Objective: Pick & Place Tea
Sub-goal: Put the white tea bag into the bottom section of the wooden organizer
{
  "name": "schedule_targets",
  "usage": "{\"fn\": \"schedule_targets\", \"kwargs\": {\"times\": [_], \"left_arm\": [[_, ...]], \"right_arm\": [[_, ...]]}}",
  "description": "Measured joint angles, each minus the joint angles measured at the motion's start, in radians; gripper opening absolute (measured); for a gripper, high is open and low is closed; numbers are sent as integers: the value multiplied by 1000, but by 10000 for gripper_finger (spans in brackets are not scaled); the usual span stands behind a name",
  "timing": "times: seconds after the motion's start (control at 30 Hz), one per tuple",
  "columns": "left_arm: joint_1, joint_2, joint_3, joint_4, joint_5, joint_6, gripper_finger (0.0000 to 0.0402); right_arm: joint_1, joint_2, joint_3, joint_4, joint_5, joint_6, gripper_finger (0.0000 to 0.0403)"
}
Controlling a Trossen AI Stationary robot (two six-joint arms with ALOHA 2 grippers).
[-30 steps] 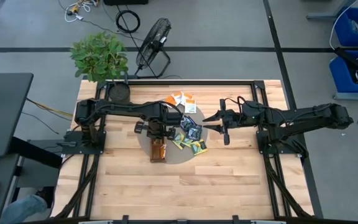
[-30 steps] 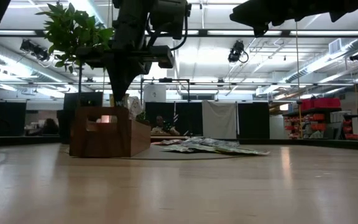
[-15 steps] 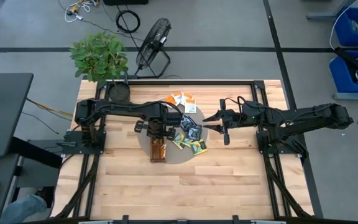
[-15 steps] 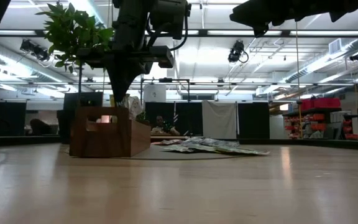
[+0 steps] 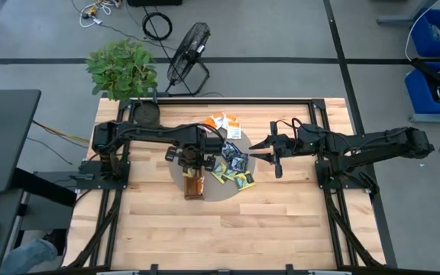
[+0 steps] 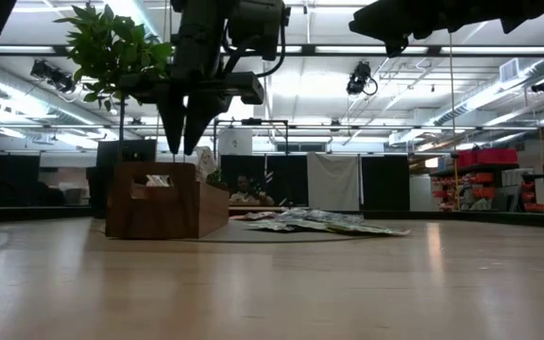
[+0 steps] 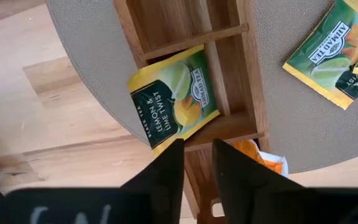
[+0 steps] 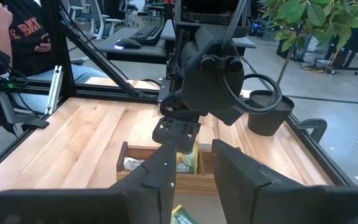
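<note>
My left gripper [image 7: 197, 158] points straight down, open, over the middle of the long wooden tray [image 5: 195, 187]. Just below its fingertips [image 6: 181, 149] a yellow-green tea sachet [image 7: 173, 96] lies askew across one tray compartment, resting on the tray's dividers and side wall. An orange sachet [image 7: 263, 160] sits in the neighbouring compartment. The loose tea lies on a grey round mat [image 5: 212, 192]: orange-and-white sachets [image 5: 224, 121], dark ones [image 5: 234, 158] and yellow-green ones [image 5: 241, 180]. My right gripper [image 5: 255, 151] hovers level, open and empty, high to the right of the pile.
A potted plant [image 5: 122, 70] and its black pot [image 5: 147, 114] stand at the table's far left corner. A floor fan [image 5: 188, 55] is beyond the far edge. Bare wood [image 5: 228, 229] fills the near half of the table. A seated person [image 8: 17, 37] is beside the table.
My left gripper has opened above the tray without moving away: in the low view its fingertips, shut to one point before, now stand apart. My right arm has kept still.
</note>
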Motion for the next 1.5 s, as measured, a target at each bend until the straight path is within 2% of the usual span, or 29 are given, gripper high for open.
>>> {"fn": "schedule_targets", "kwargs": {"times": [0.23, 0.4, 0.57, 0.77, 0.9, 1.0, 1.07, 1.17, 1.3, 1.5], "left_arm": [[12, -1, 3, -10, 0, 86, 110], [9, -5, 52, -56, -51, 181, 110], [-16, -5, 155, -131, -218, 273, 110], [-83, -5, 328, -254, -464, 347, 110], [-157, -7, 443, -319, -608, 350, 110], [-221, -23, 493, -320, -676, 355, 110], [-262, -31, 511, -320, -707, 355, 110], [-321, -39, 510, -321, -729, 343, 110], [-382, -41, 510, -321, -732, 301, 110], [-426, -41, 491, -321, -747, 271, 110]], "right_arm": [[-2, 0, 0, -20, 1, 3, 110], [-4, 0, 0, -66, 87, -14, 110], [-17, 0, -1, -113, 166, -35, 110], [-101, 6, -1, -149, 163, -41, 110], [-194, 46, -1, -200, 84, -26, 110], [-233, 97, -2, -257, -11, -36, 110], [-243, 131, -1, -274, -36, -58, 117], [-252, 198, 56, -343, -41, -70, 141], [-274, 306, 200, -437, -1, -80, 184], [-356, 501, 395, -562, 8, -196, 230]]}}
